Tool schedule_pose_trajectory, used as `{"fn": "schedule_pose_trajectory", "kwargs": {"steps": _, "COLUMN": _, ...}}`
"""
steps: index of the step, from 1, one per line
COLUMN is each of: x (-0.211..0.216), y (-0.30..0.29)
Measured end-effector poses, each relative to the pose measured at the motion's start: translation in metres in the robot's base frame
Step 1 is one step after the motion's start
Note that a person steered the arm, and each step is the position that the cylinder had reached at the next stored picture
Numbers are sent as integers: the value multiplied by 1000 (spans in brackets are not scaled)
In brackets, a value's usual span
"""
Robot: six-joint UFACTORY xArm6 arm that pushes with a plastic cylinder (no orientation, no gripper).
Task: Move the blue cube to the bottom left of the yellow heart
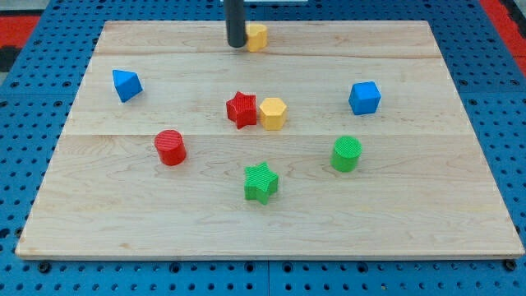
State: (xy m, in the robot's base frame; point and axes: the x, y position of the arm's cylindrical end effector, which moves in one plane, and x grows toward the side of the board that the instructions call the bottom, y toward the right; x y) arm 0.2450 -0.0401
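Note:
The blue cube [364, 98] sits on the wooden board at the view's right, above the middle. The yellow heart [258, 37] lies near the board's top edge at the centre, partly hidden by my rod. My tip [237, 44] rests right against the heart's left side, far to the upper left of the blue cube.
A red star [241, 109] and a yellow hexagon [273, 113] stand side by side at the board's centre. A blue triangular block [126, 85] is at the left, a red cylinder [171, 147] lower left, a green star [261, 182] bottom centre, a green cylinder [347, 154] lower right. The wooden board [427, 214] lies on blue pegboard.

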Motion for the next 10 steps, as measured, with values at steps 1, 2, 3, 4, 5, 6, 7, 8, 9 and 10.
{"fn": "schedule_pose_trajectory", "kwargs": {"steps": 1, "x": 55, "y": -16}}
{"fn": "schedule_pose_trajectory", "kwargs": {"steps": 2, "x": 87, "y": 94}}
{"fn": "schedule_pose_trajectory", "kwargs": {"steps": 3, "x": 87, "y": 203}}
{"fn": "schedule_pose_trajectory", "kwargs": {"steps": 4, "x": 100, "y": 230}}
{"fn": "schedule_pose_trajectory", "kwargs": {"steps": 5, "x": 139, "y": 179}}
{"fn": "schedule_pose_trajectory", "kwargs": {"steps": 6, "x": 112, "y": 99}}
{"fn": "schedule_pose_trajectory", "kwargs": {"steps": 7, "x": 147, "y": 165}}
{"fn": "schedule_pose_trajectory", "kwargs": {"steps": 8, "x": 152, "y": 129}}
{"fn": "schedule_pose_trajectory", "kwargs": {"steps": 9, "x": 209, "y": 121}}
{"fn": "schedule_pose_trajectory", "kwargs": {"steps": 10, "x": 233, "y": 117}}
